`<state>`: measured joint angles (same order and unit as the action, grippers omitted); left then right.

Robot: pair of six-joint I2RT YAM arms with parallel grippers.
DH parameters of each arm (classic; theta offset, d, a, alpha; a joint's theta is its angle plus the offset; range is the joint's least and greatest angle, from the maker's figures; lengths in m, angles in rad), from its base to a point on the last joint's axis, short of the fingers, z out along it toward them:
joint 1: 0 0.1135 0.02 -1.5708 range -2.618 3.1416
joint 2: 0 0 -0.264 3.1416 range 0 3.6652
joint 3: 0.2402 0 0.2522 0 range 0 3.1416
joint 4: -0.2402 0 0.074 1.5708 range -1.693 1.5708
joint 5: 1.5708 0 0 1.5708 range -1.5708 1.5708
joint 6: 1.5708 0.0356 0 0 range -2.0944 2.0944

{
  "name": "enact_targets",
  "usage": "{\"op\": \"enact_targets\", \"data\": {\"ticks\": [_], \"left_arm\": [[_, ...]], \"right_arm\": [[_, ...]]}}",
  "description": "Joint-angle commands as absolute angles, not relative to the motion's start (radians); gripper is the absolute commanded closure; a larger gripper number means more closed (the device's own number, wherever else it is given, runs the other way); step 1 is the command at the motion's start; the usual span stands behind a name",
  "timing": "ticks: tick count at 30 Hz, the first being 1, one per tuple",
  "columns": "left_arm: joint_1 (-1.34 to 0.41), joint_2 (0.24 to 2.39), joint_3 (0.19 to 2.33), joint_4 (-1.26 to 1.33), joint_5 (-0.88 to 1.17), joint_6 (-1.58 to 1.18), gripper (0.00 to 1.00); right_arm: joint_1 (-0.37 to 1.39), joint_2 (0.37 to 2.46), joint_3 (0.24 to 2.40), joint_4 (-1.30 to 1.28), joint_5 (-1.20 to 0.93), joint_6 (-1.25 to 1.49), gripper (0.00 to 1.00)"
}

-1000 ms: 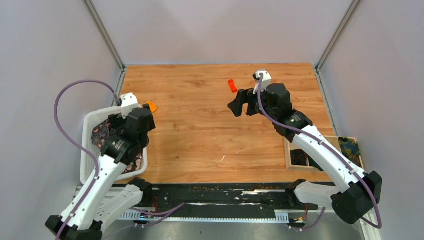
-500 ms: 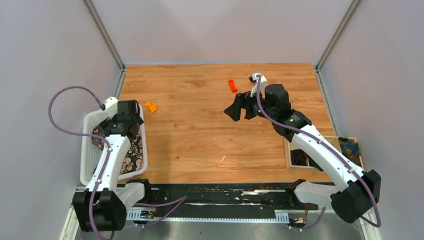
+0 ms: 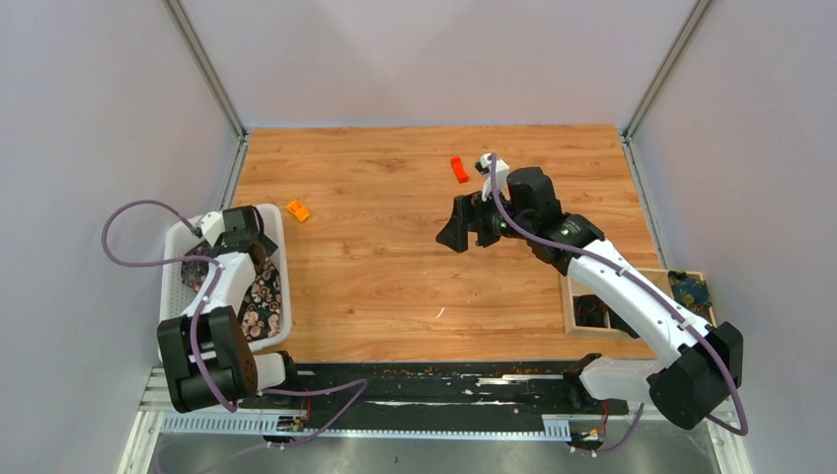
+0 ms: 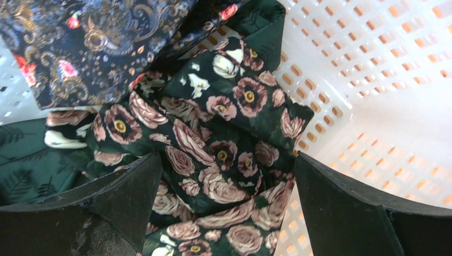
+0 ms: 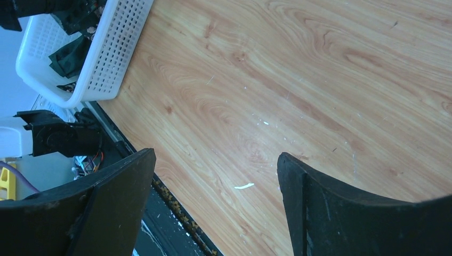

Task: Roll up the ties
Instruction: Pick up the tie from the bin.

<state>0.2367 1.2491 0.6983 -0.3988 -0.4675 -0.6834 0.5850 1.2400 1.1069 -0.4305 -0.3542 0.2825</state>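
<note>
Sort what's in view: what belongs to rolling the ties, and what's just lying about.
Job: rose-print tie, dark paisley tie and green leaf-print tie, all in the white basket; left gripper, open over them; right gripper, open above the table.
Lying about: orange block, red block, white scrap on the table.
</note>
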Motion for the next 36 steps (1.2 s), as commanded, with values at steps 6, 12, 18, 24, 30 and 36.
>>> {"op": "enact_targets", "data": {"ticks": [6, 12, 18, 24, 30, 36], "left_arm": [[0.277, 1.308, 0.69, -0.255, -0.399, -0.715, 0.14], [0.279, 1.243, 0.67, -0.234, -0.384, -0.703, 0.6], [0.279, 1.146, 0.696, -0.281, -0.372, -0.69, 1.0], [0.279, 0.998, 0.775, -0.36, -0.357, -0.663, 1.0], [0.279, 0.893, 0.915, -0.434, -0.328, -0.638, 1.0], [0.278, 0.842, 1.022, -0.403, -0.175, -0.624, 1.0]], "right_arm": [[0.638, 1.249, 1.177, -0.464, -0.331, 0.287, 0.14], [0.669, 1.278, 1.201, -0.476, -0.306, 0.293, 0.14], [0.698, 1.316, 1.231, -0.484, -0.289, 0.297, 0.14], [0.716, 1.327, 1.255, -0.494, -0.269, 0.299, 0.14], [0.726, 1.323, 1.265, -0.497, -0.251, 0.304, 0.14], [0.729, 1.31, 1.272, -0.499, -0.221, 0.312, 0.14]]}}
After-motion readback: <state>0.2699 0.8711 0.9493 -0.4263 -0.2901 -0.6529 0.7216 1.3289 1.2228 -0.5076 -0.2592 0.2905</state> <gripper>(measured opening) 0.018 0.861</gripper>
